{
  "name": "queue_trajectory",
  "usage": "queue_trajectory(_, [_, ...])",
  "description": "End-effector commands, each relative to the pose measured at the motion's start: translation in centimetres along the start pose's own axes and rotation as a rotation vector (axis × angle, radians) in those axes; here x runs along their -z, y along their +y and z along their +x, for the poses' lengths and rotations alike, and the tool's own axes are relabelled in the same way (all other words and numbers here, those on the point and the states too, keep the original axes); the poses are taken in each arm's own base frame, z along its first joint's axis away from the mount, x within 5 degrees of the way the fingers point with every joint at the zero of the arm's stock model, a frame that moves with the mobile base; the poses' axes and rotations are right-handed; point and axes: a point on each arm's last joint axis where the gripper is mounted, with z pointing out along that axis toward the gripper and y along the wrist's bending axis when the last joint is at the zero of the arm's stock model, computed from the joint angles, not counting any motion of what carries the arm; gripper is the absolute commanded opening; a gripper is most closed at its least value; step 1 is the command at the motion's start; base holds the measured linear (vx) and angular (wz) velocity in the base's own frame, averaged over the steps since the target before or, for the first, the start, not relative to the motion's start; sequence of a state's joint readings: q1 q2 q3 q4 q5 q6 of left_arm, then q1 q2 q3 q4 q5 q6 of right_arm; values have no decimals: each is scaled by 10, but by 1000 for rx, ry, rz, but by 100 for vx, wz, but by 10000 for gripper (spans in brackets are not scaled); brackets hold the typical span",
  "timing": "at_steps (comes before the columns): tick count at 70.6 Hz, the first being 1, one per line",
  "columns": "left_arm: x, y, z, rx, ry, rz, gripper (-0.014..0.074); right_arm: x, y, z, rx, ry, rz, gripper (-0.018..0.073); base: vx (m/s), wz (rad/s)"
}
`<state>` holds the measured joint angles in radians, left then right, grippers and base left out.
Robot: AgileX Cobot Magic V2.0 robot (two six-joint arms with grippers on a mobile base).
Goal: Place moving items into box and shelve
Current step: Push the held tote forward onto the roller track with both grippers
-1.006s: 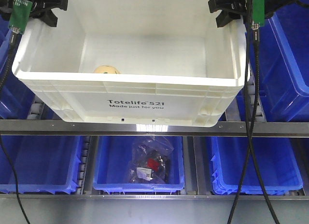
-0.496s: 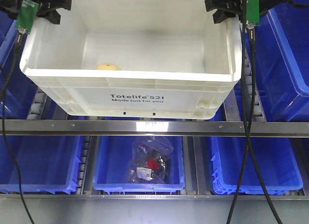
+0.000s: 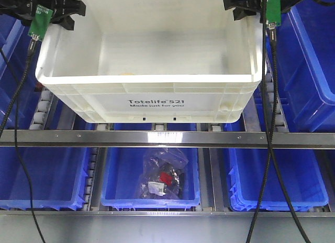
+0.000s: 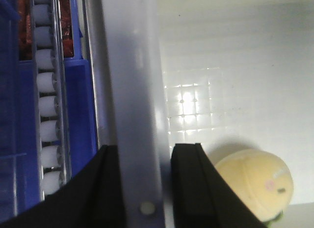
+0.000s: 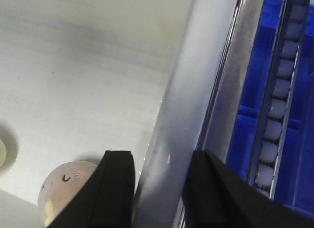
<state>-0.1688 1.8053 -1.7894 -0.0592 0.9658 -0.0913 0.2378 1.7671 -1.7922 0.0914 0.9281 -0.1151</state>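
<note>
The left pincer (image 4: 142, 188) and right pincer (image 5: 159, 188) each clamped a side wall of the large white ribbed plastic crate (image 3: 152, 88), one at either end of its long axis. It hung between them just above the shelf's roller tracks (image 3: 44, 109). Cream dumpling-like items (image 4: 255, 181) lay on its floor.

three blue bins (image 3: 47, 180) side by side on the lower shelf level, behind a grey metal rail (image 3: 167, 139). in the middle bin (image 3: 151, 201), a clear plastic bag (image 3: 163, 175) holding dark parts and something red. more blue bins (image 3: 309, 70) at upper right and far left. white roller tracks (image 4: 48, 115) along the shelf lanes, beside blue plastic.
</note>
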Motion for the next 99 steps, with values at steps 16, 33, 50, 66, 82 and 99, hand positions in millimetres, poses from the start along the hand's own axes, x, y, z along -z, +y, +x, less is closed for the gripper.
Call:
queue_trajectory(16, [29, -15, -25, 10, -247, 84, -17, 49, 15, -34, 19, -332, -45, -12, 0, 0])
queue_trajectory(33, [27, -13, -25, -9, -245, 59, -17, 30, 14, -31, 21, -283, -43, -12, 0, 0])
queue_trajectory(50, [25, -12, -28, -25, -270, 39, -17, 4, 12, -27, 18, -234, -43, -12, 0, 0])
queue_trajectory(66, [8, -11, -27, -21, -245, 39, -17, -11, 11, -25, 17, -215, -40, -12, 0, 0])
queue_trajectory(82, [-7, -10, -25, -19, -223, 36, -15, -13, 10, -27, 30, -230, -23, -11, 0, 0])
queue_trajectory(99, [-7, -11, -28, -45, -252, 37, 31, -13, 9, -27, 32, -236, -20, 65, 0, 0])
